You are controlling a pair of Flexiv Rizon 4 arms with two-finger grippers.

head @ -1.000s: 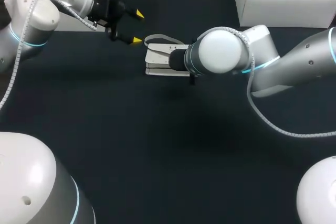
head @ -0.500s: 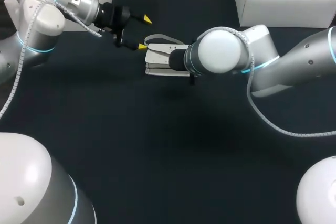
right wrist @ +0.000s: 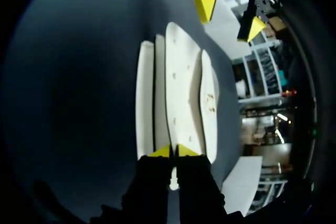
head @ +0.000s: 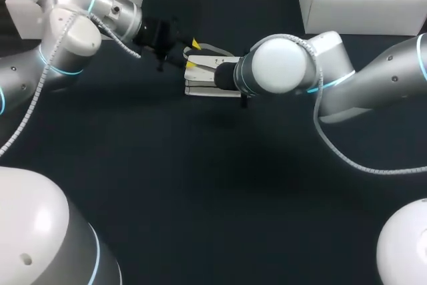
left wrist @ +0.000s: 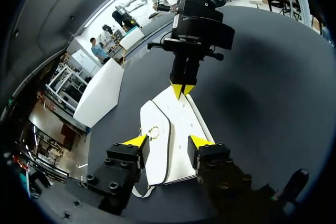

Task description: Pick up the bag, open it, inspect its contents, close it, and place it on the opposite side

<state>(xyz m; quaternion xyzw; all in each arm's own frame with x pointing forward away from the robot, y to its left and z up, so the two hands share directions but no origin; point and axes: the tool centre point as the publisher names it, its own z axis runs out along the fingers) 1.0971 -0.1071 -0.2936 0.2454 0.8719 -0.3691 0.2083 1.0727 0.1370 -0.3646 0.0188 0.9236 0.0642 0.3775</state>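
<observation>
**Left jaws close in on the bag (head: 208, 79)**

The left jaws, spread apart, have slid in to straddle the white bag near the table's (head: 200, 185) far edge. The right jaws stay pinched on its other end. Opening looks next.

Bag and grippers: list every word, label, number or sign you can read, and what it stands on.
None can be read.
white bag: no print shows; only a small metal clasp.
Dark specks on the bag's top, head view: too small to read.
left gripper, right gripper: no legible markings.
</observation>
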